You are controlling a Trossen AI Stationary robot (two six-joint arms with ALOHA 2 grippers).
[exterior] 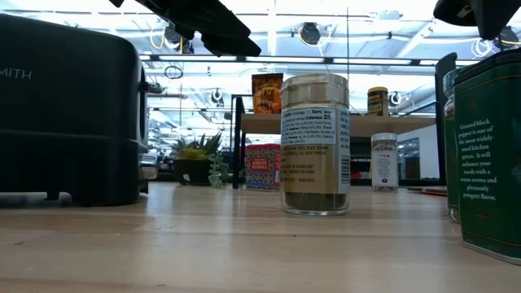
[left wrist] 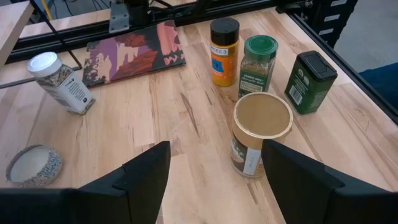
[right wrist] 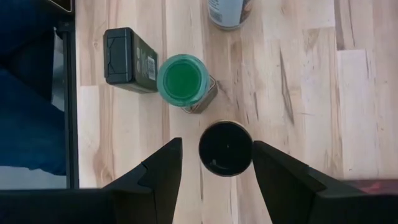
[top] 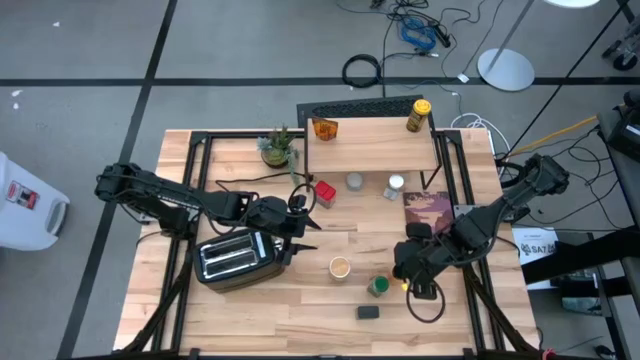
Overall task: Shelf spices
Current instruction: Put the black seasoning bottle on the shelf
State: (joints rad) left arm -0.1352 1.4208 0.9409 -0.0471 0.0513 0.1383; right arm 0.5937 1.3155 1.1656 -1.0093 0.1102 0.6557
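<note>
Legibly, "ground black pepper" on green tin (exterior: 488,155)

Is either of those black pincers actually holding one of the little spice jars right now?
No. The right pincer stands open above the black-lidded orange jar, fingers on either side, not gripping. The left pincer is open near the tan-lidded glass jar.

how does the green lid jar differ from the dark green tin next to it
The green-lidded jar is round and clear, showing greenish herbs inside; the dark green tin is boxy and opaque. The jar has a bright green round cap, while the tin has a black rectangular lid. Both stand upright on the wooden table, close together, not yet on the shelf.
</note>
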